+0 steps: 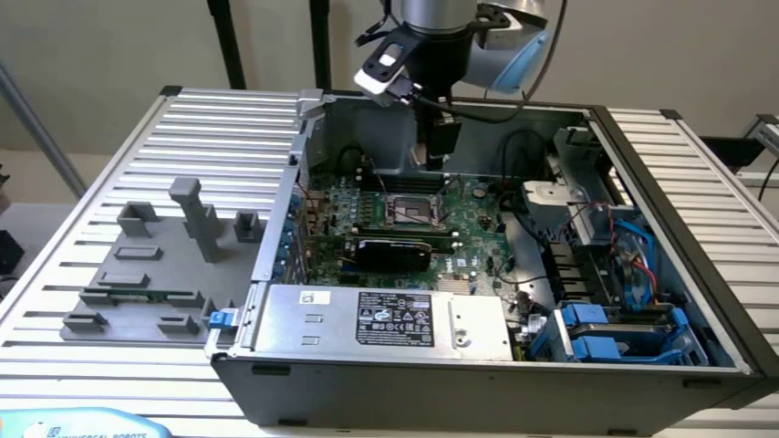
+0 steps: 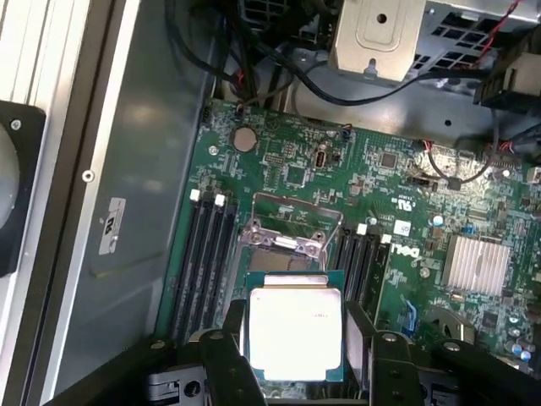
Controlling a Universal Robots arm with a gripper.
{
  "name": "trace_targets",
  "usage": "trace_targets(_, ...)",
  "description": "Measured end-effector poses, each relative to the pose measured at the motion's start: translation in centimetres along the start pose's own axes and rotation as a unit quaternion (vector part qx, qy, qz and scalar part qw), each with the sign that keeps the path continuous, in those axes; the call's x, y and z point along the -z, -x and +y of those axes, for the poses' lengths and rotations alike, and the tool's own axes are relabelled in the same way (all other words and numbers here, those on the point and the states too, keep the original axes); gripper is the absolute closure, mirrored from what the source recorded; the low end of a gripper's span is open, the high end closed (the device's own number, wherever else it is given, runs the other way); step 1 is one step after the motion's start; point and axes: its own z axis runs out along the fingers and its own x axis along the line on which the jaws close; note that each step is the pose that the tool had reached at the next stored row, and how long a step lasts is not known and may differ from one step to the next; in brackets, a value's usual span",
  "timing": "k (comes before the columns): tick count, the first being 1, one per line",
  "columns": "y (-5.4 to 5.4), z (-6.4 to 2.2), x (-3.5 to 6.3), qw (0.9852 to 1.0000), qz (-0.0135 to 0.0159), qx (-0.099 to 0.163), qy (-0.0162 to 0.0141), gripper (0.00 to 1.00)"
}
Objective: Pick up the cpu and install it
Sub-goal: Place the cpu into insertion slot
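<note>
The gripper [image 2: 296,359] of a Universal Robots arm is clamped on the cpu [image 2: 294,330], its dark fingers [image 2: 224,364] standing fairly wide apart and pinching the chip by two opposite edges, with the silvery lid facing the wrist camera. The chip hangs in the air well above the socket [image 2: 292,245], which it partly hides. The socket's metal load frame [image 2: 296,211] appears swung back to leave the seat open. Black memory slots [image 2: 207,262] flank the socket on the green motherboard [image 2: 397,169]. In the exterior view the gripper [image 1: 435,151] hangs inside the open computer case [image 1: 681,228], above the board and still some way from the socket [image 1: 411,210]. The grey fixture blocks [image 1: 182,219] stand well apart on the slatted table [image 1: 109,164] at the exterior view's left. The risk lies in the last stretch. With only thin rims held, the chip could slip or tilt in the pinch. If it reached the seat skewed, off-centre or turned the wrong way, it would likely press on the socket's fine contacts and bend them. The raised frame and the black cables [image 2: 254,59] nearby could also snag a finger.
</note>
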Motion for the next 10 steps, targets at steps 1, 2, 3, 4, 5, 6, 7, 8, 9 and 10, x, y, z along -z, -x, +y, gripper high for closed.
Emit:
trace_targets(1, 0.00, -0.01, -0.06, 1.0000, -0.0005, -0.007, -0.0011, 0.45)
trace_targets(2, 0.00, -0.01, -0.12, 0.9999, -0.0010, -0.014, -0.0022, 0.45)
trace_targets(3, 0.00, -0.01, -0.18, 0.9998, -0.0015, -0.021, -0.0033, 0.45)
trace_targets(4, 0.00, -0.03, -0.26, 0.9996, -0.0018, -0.028, -0.0043, 0.45)
trace_targets(5, 0.00, -0.03, -0.32, 0.9994, -0.0025, -0.035, -0.0053, 0.45)
trace_targets(6, 0.00, -0.03, -0.39, 0.9991, -0.0029, -0.041, -0.0063, 0.45)
trace_targets(7, 0.00, -0.04, -0.44, 0.9988, -0.0034, -0.047, -0.0072, 0.45)
trace_targets(8, 0.00, -0.05, -0.50, 0.9986, -0.0037, -0.052, -0.0081, 0.45)
trace_targets(9, 0.00, -0.06, -0.56, 0.9983, -0.0040, -0.057, -0.0089, 0.45)
trace_targets(10, 0.00, -0.07, -0.61, 0.9981, -0.0042, -0.061, -0.0098, 0.45)
